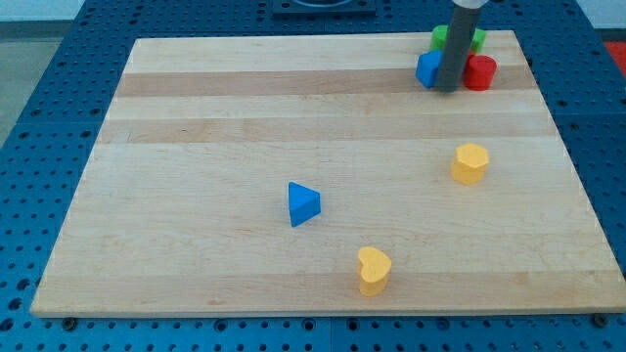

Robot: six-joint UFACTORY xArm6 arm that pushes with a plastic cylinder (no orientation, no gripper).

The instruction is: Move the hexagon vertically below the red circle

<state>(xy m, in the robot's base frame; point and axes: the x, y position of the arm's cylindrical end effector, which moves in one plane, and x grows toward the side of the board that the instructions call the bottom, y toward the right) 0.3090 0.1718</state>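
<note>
A red circle lies near the board's top right corner. A yellow hexagon lies below it, slightly toward the view's left and well apart from it. My rod comes down from the view's top, and my tip rests on the board between a blue block on its left and the red circle on its right, close to both. A green block sits just above them, partly hidden behind the rod. My tip is well above the hexagon.
A blue triangle lies near the board's middle. A yellow heart lies near the bottom edge, right of centre. The wooden board rests on a blue perforated table.
</note>
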